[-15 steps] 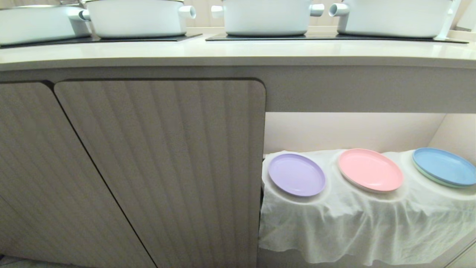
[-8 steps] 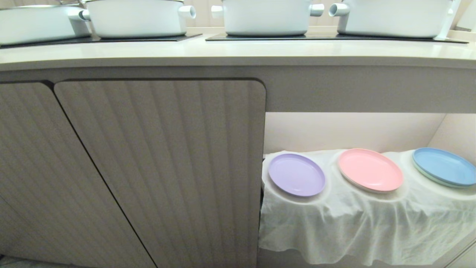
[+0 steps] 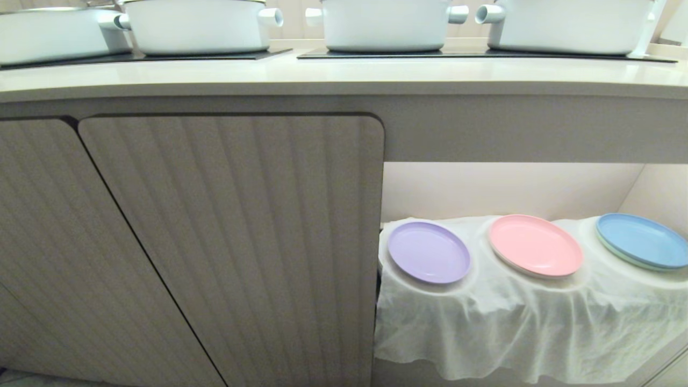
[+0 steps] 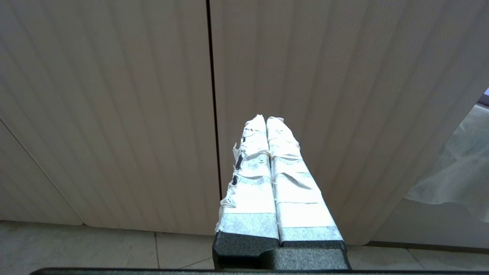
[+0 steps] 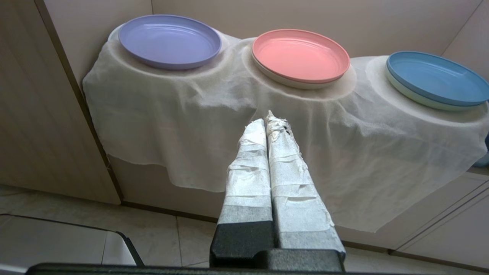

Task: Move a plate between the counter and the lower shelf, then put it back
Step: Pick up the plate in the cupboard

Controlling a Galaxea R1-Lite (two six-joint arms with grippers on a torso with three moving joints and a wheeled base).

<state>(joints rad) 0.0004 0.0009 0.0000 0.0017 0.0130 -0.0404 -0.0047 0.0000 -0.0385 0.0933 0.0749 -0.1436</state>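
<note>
Head view: plate (image 3: 429,252) sitting on lower shelf (image 3: 516,317), left of pink plate (image 3: 535,245).
Right end effector (image 5: 266,121) pressed together, hanging before the shelf; left end effector (image 4: 266,120) pressed together too, facing cabinet door (image 4: 344,95).

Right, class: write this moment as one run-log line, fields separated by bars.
plate: on lower shelf, left of pink plate | counter: pots only | left tool: shut, empty, facing cabinet door | right tool: shut, empty, in front of shelf

A pink plate (image 3: 535,245) sits mid-shelf on a white cloth (image 3: 516,328), a blue plate (image 3: 640,240) near the right end. White pots (image 3: 196,24) stand along the desk's back edge.
</note>
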